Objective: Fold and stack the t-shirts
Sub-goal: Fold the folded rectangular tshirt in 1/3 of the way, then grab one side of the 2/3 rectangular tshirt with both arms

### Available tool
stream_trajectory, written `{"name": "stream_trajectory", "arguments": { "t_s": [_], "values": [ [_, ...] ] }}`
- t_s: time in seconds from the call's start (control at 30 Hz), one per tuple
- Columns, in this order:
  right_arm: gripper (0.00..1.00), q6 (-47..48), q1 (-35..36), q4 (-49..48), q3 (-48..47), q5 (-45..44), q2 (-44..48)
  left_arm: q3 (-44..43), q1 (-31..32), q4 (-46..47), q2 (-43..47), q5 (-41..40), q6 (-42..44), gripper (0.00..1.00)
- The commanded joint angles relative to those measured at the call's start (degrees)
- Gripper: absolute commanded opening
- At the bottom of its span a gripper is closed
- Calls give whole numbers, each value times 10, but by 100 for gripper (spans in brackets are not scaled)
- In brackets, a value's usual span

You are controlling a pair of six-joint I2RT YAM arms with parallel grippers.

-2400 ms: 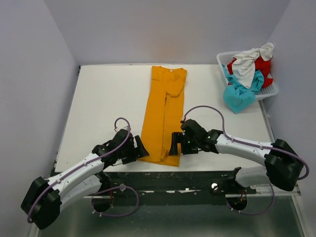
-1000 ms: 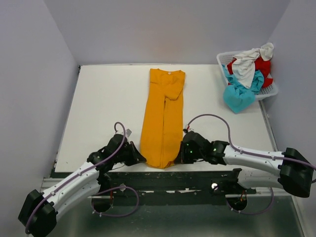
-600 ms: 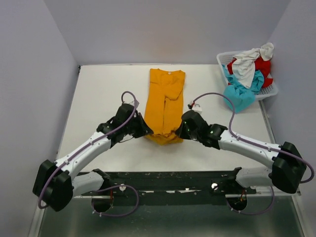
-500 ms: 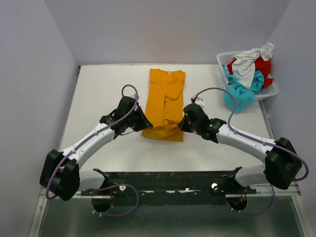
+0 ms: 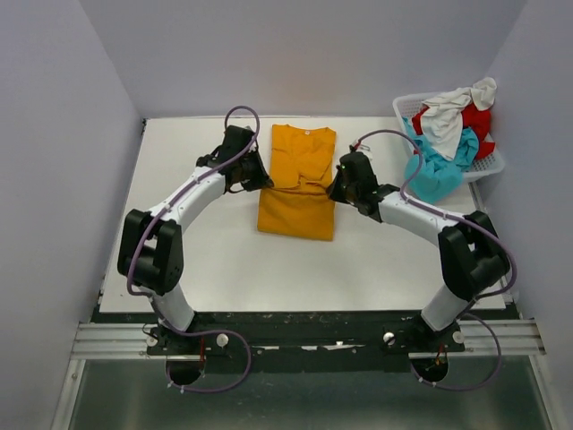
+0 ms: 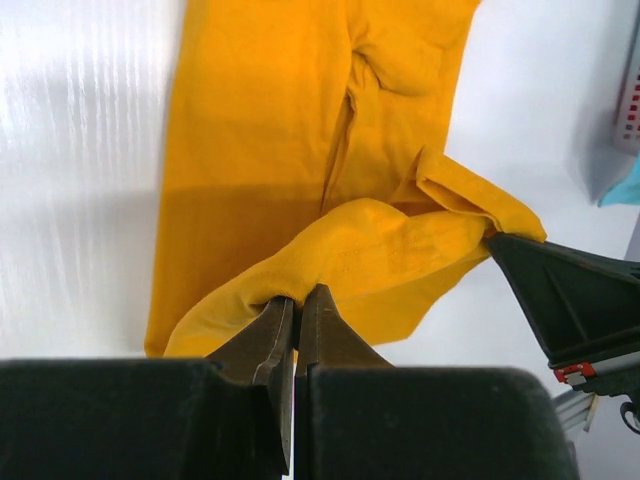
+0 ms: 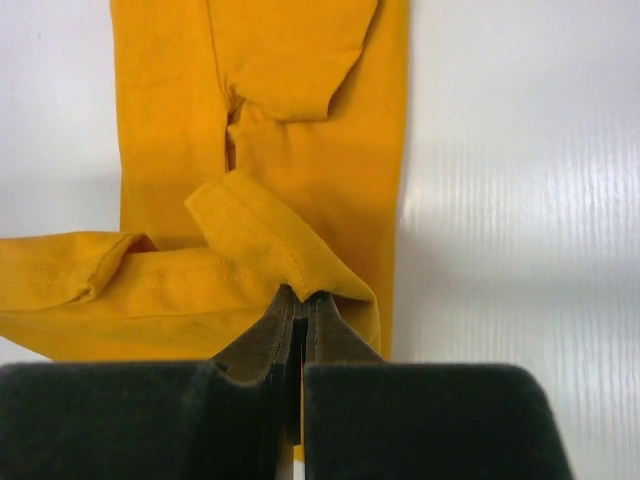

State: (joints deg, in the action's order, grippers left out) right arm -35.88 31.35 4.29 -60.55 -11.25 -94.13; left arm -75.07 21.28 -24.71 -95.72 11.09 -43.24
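While its near half lies doubled back over the rest, the mustard-orange t-shirt [image 5: 300, 208] rests on the table [image 5: 197, 251] at the middle, closer to the far edge than the near one, with the fold line as its nearest side. Just past that fold, the left gripper [image 5: 260, 182] is pinched tight on the raised hem at the shirt's left side, with cloth caught between its closed jaws. The right gripper [image 5: 336, 190] is clamped the same way on the hem at the right side. Between the two the hem sags in a loose, wrinkled band above the flat cloth. Beyond them the collar end lies flat near the far edge. At the far right corner sits a white basket [image 5: 491, 165], holding a turquoise t-shirt [image 5: 434, 176] that spills over its near rim, a red t-shirt [image 5: 479, 119], and a white t-shirt [image 5: 446, 118] heaped on top.
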Motion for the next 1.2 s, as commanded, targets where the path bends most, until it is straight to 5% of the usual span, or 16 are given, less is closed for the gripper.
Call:
{"name": "stream_trajectory", "arguments": {
  "t_s": [0.0,0.27,0.47,0.6,0.63,0.67,0.7,0.8,1.17],
  "values": [
    [1,42,-20,-78,-40,67,-53,-61,-14,-44,-58,-13,39,0],
    [1,44,-41,-85,-88,63,-128,-134,-34,-59,-145,11,55,0],
    [1,34,-61,-72,-125,48,-175,-194,-46,-62,-197,39,78,18],
    [15,31,-77,-56,-171,81,-202,-261,-49,-90,-220,62,103,48],
    [31,29,-79,-50,-181,86,-204,-269,-48,-93,-217,69,112,64],
    [51,30,-80,-44,-188,91,-204,-271,-49,-98,-212,72,114,93],
    [72,31,-80,-24,-195,92,-199,-268,-49,-99,-198,71,118,98],
    [99,32,-80,-14,-179,108,-174,-218,-49,-86,-141,65,118,99],
    [100,-31,-80,-91,104,235,4,144,-48,41,36,95,57,99]
  ]
}}
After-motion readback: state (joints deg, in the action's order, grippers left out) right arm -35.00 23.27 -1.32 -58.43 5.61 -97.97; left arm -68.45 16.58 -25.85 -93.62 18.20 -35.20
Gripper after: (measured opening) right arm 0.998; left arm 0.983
